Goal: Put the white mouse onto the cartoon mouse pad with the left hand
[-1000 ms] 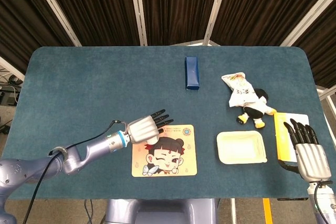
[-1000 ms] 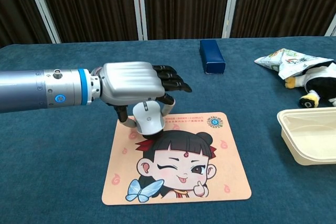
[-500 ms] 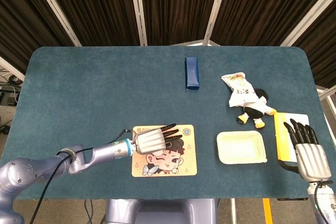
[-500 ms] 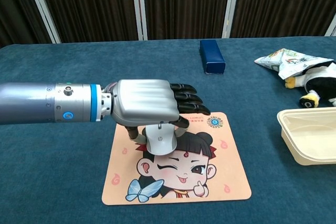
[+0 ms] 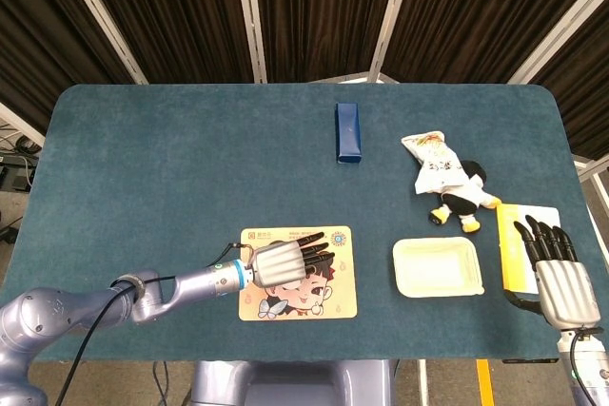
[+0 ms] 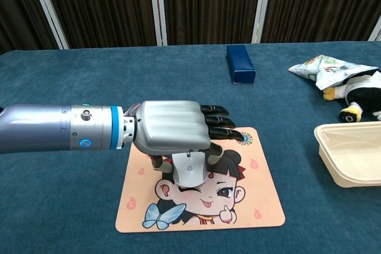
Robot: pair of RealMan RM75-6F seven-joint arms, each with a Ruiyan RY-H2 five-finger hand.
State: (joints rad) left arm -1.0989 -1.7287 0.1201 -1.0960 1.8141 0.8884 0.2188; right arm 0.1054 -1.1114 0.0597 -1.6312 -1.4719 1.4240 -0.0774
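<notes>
The cartoon mouse pad [image 5: 328,301] [image 6: 250,200] lies near the table's front edge, printed with a winking girl. My left hand [image 5: 282,261] [image 6: 175,129] hovers palm-down over the pad's middle and grips the white mouse [image 6: 189,172] from above, thumb and fingers on its sides. The mouse's rear end shows under the palm in the chest view; the head view hides it beneath the hand. Whether the mouse touches the pad I cannot tell. My right hand [image 5: 559,273] hovers at the table's right front corner, fingers extended, holding nothing.
A dark blue box [image 5: 348,132] [image 6: 240,63] lies at the back centre. A snack bag [image 5: 434,161] and a plush penguin [image 5: 464,201] sit at the right, a pale tray [image 5: 437,267] [image 6: 351,154] in front of them, a yellow-white booklet [image 5: 514,244] by my right hand.
My left hand has carried the white mouse from the pad's upper-left edge toward me and rightward, to over the girl's face at the pad's middle. The right hand has stayed still.
</notes>
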